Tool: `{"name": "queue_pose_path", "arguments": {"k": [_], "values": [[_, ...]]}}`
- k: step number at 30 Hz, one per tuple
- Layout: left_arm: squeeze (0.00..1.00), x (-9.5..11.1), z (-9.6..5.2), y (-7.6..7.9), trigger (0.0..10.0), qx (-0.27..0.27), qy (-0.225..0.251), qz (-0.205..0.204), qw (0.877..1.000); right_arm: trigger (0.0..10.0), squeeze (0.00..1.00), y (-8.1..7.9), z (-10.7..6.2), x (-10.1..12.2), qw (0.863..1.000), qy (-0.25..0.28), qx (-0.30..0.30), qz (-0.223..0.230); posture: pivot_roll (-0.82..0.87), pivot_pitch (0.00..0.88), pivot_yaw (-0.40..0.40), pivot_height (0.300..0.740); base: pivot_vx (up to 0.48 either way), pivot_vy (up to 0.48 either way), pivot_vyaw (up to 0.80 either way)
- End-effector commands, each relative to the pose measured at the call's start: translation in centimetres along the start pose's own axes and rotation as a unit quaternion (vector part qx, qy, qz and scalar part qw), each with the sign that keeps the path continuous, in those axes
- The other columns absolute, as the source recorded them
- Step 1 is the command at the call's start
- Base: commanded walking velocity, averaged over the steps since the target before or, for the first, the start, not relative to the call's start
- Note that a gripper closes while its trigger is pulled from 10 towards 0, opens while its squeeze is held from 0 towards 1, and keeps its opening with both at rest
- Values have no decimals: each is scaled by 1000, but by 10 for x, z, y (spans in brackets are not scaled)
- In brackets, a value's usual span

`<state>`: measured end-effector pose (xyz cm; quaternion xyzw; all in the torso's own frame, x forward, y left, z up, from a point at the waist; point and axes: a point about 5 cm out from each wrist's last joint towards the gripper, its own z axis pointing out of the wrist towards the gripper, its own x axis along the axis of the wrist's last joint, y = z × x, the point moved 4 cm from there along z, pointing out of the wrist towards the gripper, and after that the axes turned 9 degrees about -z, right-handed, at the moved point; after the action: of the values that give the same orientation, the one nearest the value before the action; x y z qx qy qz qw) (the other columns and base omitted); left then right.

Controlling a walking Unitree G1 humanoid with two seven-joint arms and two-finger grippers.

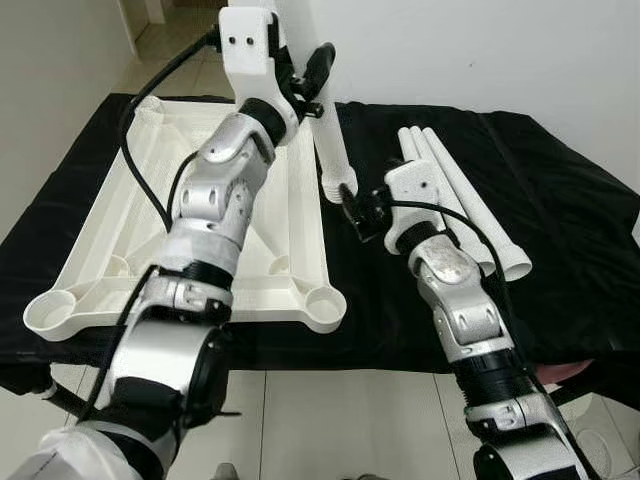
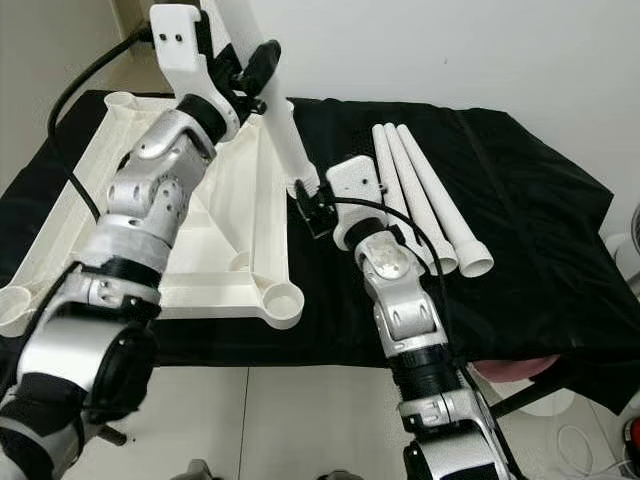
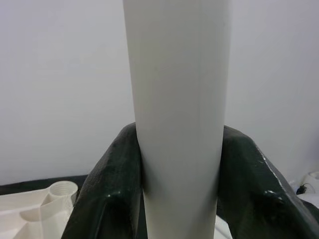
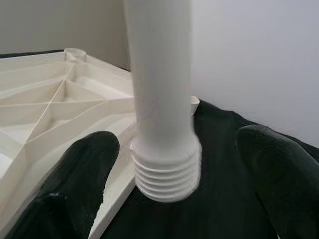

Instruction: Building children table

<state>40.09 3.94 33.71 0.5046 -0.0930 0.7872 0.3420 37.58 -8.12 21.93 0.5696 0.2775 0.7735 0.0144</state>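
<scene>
Black cloth point(image 1: 560, 250) covers our bench, the upturned tabletop point(image 1: 110, 230) on it beside three spare legs point(image 1: 470, 210). We judge a leg is being fitted; next, its thread must reach a corner socket point(image 1: 325, 305).

Left wrist view: our left gripper point(image 3: 178, 164) clamps the leg point(image 3: 178, 99).

Right wrist view: our right gripper point(image 4: 174, 164) gapes wide around the threaded end point(image 4: 167, 174), untouching.

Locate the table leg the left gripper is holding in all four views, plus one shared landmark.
Left eye: held leg, top centre.
Right eye, upper left of centre.
Left wrist, central, between the fingers.
Right wrist, threaded end low.
Landmark: white tabletop, upside down.
</scene>
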Motion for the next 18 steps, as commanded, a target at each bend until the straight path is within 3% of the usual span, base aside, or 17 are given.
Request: {"name": "queue_pose_path", "arguments": {"k": [1,8,18], "values": [[0,3,1,6,10000,-9,4,11,1000,10000,0,-3,1,-2,1000,-7,9,-5,-41,0,-41,740,0,0,0],[0,-5,-2,37,10000,-35,4,-2,999,10000,0,1,17,-8,999,-28,-2,-23,-32,0,-50,740,0,0,0],[0,-10,-6,52,10000,-47,-1,-8,999,10000,0,11,30,-5,999,-30,-21,-40,-28,0,-49,740,0,0,0]]}}
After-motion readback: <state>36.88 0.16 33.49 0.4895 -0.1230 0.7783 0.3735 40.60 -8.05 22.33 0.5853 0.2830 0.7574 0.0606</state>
